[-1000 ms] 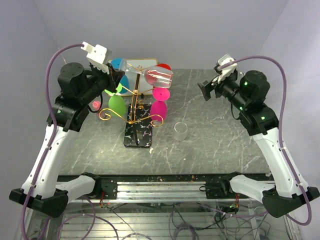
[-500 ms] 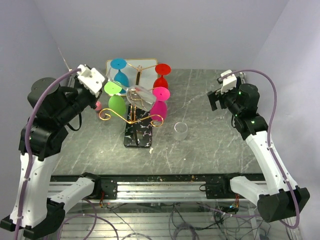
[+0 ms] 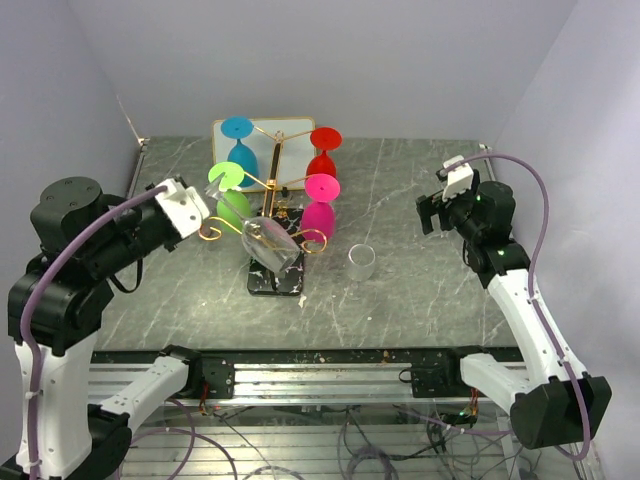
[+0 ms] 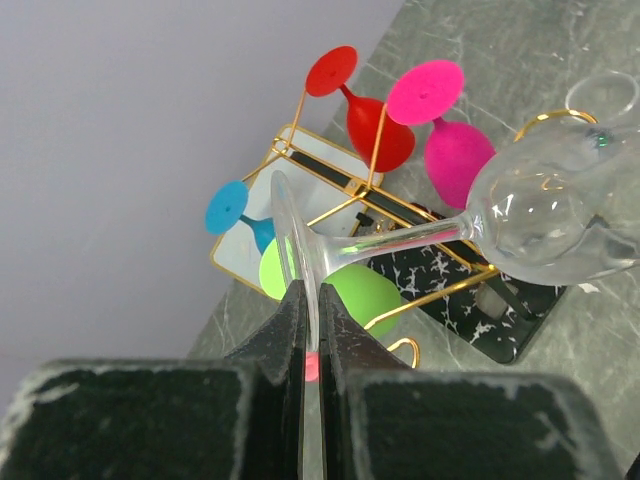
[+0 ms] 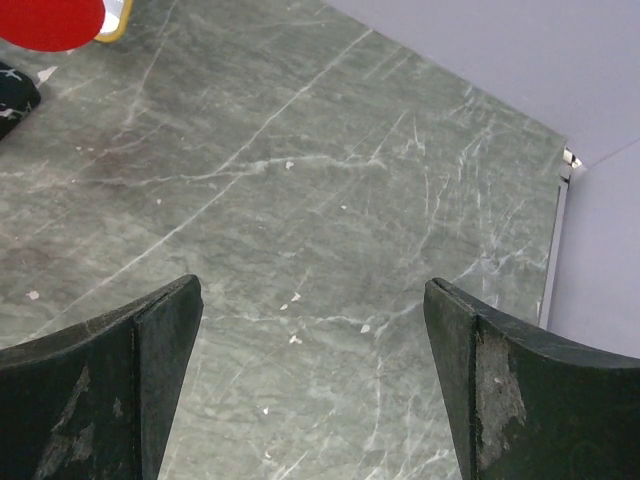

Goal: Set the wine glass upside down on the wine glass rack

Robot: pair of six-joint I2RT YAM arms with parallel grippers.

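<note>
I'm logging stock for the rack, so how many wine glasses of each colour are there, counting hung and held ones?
Blue wine glass: 1
Red wine glass: 1
Green wine glass: 1
Pink wine glass: 1
Clear wine glass: 1
Total: 5

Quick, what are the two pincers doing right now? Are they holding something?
Left pincer: shut on the clear wine glass, pinching its foot.
Right pincer: open, holding nothing.
</note>
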